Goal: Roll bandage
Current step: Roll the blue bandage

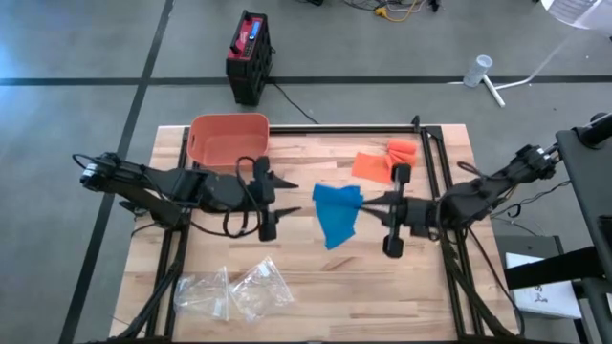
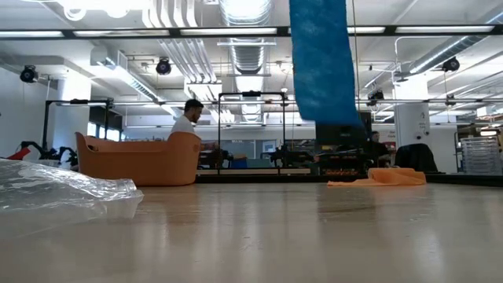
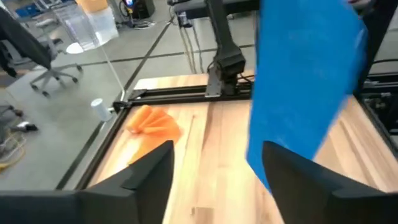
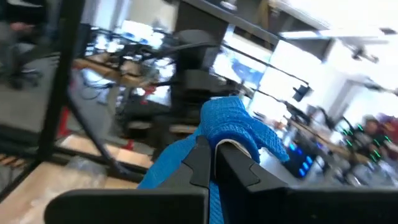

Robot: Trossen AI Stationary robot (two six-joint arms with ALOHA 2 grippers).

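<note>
A blue bandage (image 1: 335,212) hangs as a flat strip over the middle of the table, and its lower end (image 2: 321,102) is well clear of the tabletop. My right gripper (image 1: 367,201) comes in from the table's right and is shut on the strip's bunched top. My left gripper (image 1: 285,196) stands open just left of the bandage and points at it. In the left wrist view its two fingers (image 3: 149,177) are spread wide, with the bandage (image 3: 301,81) hanging a little beyond them. My right gripper (image 4: 208,152) pinches the bandage's bunched, partly rolled upper end (image 4: 233,124) between its two fingers. The fingers lie about level and come from the table's right. The rest of the strip hangs slack below them, lifted clear of the table.
An orange basket (image 1: 228,139) stands at the far left. Orange bandage material (image 1: 382,161) lies at the far right, and clear plastic bags (image 1: 234,291) lie near the front edge. Black frame rails (image 1: 335,127) run along the table's far side. A person sits in the room beyond.
</note>
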